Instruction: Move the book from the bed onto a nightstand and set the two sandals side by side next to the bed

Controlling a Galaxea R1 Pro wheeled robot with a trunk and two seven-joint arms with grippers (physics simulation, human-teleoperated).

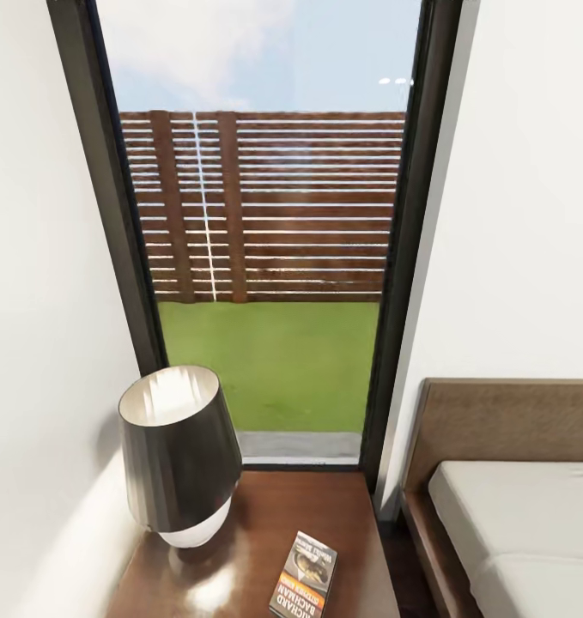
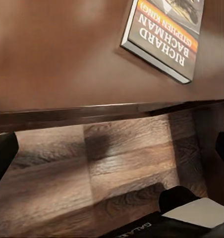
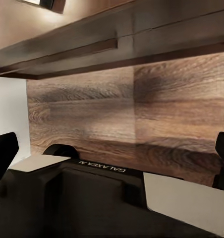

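Both our grippers hang with fingers apart and nothing between them: the left gripper has its dark fingertips at either edge of its wrist view, looking past the front edge of the nightstand to the plank floor below; the right gripper is spread the same way, with floor beyond it and a dark wooden ledge overhead (we cannot tell which piece of furniture that ledge belongs to).

From the head view we take the nightstand as our landmark. On it lies the book, flat, cover up, near the front right of the top, its orange band and white "Richard Bachman" lettering readable. A lamp with a dark shade and white base stands on the nightstand's left side, apart from the book. Behind the nightstand a tall dark-framed window shows grass and a slatted fence. Right of the nightstand, just beside it, is the bed, off-white mattress in a brown frame with headboard against the white wall
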